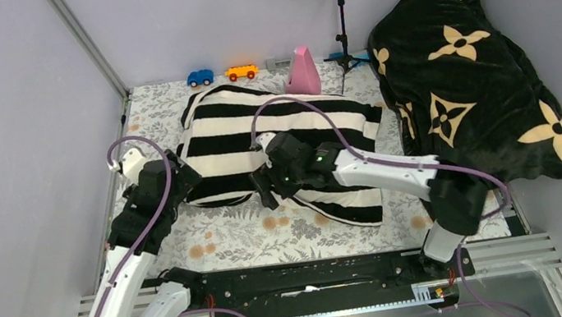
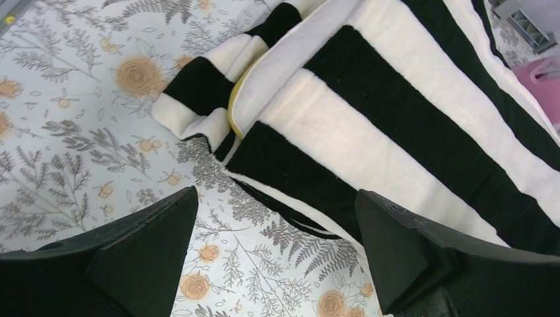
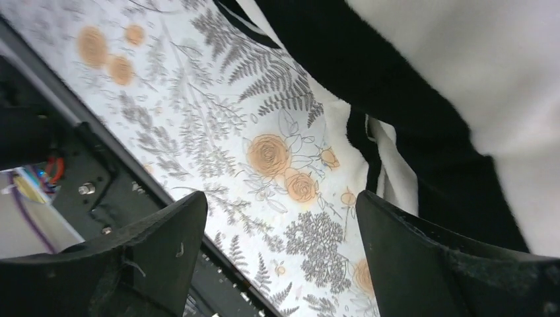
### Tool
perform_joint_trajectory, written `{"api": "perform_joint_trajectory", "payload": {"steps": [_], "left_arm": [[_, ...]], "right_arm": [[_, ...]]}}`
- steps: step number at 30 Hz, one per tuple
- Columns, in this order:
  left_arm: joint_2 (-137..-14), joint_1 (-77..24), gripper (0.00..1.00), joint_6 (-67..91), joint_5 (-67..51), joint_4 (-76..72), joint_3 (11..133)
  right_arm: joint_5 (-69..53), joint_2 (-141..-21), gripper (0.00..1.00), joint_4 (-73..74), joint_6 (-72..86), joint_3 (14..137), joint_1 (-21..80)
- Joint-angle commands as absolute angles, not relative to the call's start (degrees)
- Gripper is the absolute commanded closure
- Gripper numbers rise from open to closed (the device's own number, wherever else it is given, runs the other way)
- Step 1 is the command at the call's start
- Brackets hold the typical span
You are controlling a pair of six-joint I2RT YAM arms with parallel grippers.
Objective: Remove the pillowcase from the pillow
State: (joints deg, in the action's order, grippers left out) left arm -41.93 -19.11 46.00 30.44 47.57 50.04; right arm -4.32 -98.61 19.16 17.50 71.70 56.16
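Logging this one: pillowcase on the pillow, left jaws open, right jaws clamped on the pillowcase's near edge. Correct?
No: the right gripper is open, not clamped; the right wrist view shows its jaws wide apart, gripping nothing. The pillowcase is on the pillow and the left gripper is open.

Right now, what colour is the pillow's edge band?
Yellow; the pillow's edge band shows best in the left wrist view.

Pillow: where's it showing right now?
Left wrist view: a yellow-edged corner of the pillow pokes out of the pillowcase at its left end, just ahead of the left gripper and its open jaws.
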Motion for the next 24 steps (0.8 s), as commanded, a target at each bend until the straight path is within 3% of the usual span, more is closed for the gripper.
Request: {"api": "perform_joint_trajectory", "payload": {"steps": [1,10,16,24], "left_arm": [[-44.28,-18.90,0.01,41.15,25.01,40.12,50.98],[-52.75,-18.88,0.01,40.88,19.72,30.50,46.03],[-55.36,-18.90,0.02,43.83,15.59,26.42,43.38],[-54.82,-18.90,0.02,45.05,16.83,25.78,41.91]], "right_arm": [[-0.54,-90.21,0.07,22.75,16.17,72.26,55.92],[21.52,-89.06,0.00,24.35,23.50,69.16,51.97],[21.90,-90.04,0.00,22.31,28.50,63.43,45.04],[26.91,-79.77,0.23,22.74,36.13,51.39,33.00]]}}
